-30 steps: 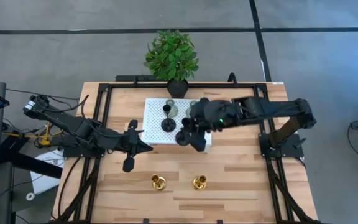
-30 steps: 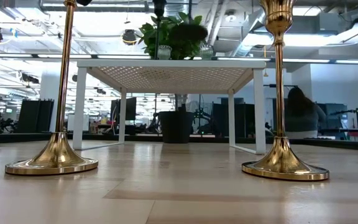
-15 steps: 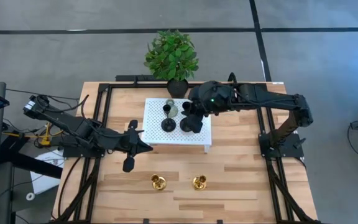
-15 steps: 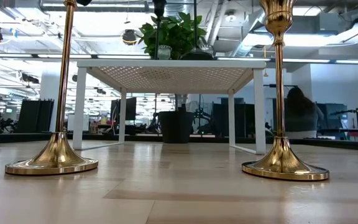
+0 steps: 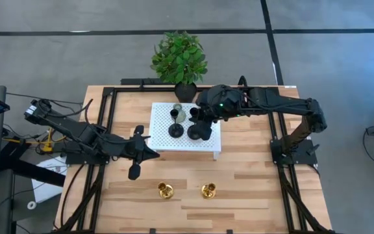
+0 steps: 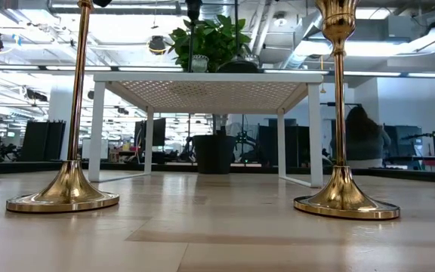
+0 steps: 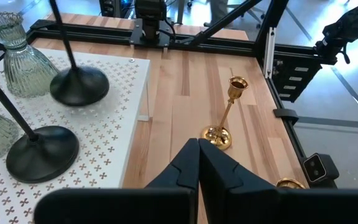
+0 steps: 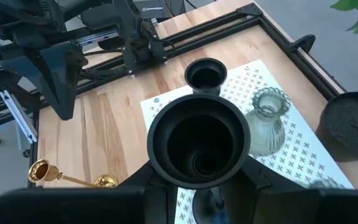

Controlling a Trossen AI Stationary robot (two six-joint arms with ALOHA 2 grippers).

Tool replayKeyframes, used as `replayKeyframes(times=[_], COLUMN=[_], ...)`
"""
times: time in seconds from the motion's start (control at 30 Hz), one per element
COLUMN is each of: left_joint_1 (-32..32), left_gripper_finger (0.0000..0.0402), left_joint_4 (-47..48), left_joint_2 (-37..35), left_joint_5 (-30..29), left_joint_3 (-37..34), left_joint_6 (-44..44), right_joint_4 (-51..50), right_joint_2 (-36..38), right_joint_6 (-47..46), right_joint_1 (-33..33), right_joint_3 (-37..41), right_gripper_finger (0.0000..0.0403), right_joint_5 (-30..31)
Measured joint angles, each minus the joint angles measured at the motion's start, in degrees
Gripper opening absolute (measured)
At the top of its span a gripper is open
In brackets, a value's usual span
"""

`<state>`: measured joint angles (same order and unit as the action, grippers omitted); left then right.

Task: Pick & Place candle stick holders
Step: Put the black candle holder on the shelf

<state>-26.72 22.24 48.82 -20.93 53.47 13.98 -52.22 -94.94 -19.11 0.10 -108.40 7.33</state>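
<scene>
- Candle holders: six show. Two black ones and two grey-green ones are on the white platform point(image 5: 163, 123) at the table's far middle; two gold ones stand on the bare wood near the front edge.
- The right gripper point(image 5: 199, 125) is over the platform and pinches a black holder point(image 8: 199, 140) just below its cup. Its fingers sit on either side of the stem, which runs straight down to a round base point(image 5: 198, 132) at the platform surface. Whether that base is fully seated cannot be told.
- The second black holder point(image 5: 174, 122) stands upright just beside it, toward the left arm. One grey-green holder point(image 5: 180, 112) is behind that one; the other point(image 8: 265, 121) is near the gripped holder.
- The left gripper point(image 7: 197, 163) waits off the platform's left edge, above the wood, fingers pressed together and holding nothing.
- Key relation: the gripped holder's long axis is vertical and crosswise to the right gripper, so letting go probably calls for spreading the fingers sideways and backing away from the stem. Drifting toward the neighbouring black holder could tip it.
- The gold holders point(image 5: 165, 190) point(image 5: 208, 190) stand upright, well apart from the platform. The left gripper is the nearer one; from it, one gold holder point(image 7: 229, 116) lies straight ahead.
</scene>
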Motion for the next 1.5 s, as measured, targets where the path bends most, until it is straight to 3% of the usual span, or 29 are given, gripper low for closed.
replayKeyframes(times=[0.7, 1.0, 1.5], left_joint_1=[0.00, 0.00, 0.00], left_gripper_finger=[0.0003, 0.0003, 0.0003], left_joint_4=[0.00, 0.00, 0.00], left_joint_2=[0.00, 0.00, 0.00], left_joint_5=[0.00, 0.00, 0.00], left_joint_3=[0.00, 0.00, 0.00], left_joint_6=[0.00, 0.00, 0.00], right_joint_4=[0.39, 0.21, -4.35], right_joint_2=[-2.97, -2.97, -2.93], right_joint_6=[1.25, 1.26, 1.21], right_joint_1=[-0.71, -1.47, -1.25], right_joint_3=[0.04, 0.04, 0.04], right_gripper_finger=[0.0078, 0.0123, 0.0118], right_joint_5=[0.07, 0.24, 0.04])
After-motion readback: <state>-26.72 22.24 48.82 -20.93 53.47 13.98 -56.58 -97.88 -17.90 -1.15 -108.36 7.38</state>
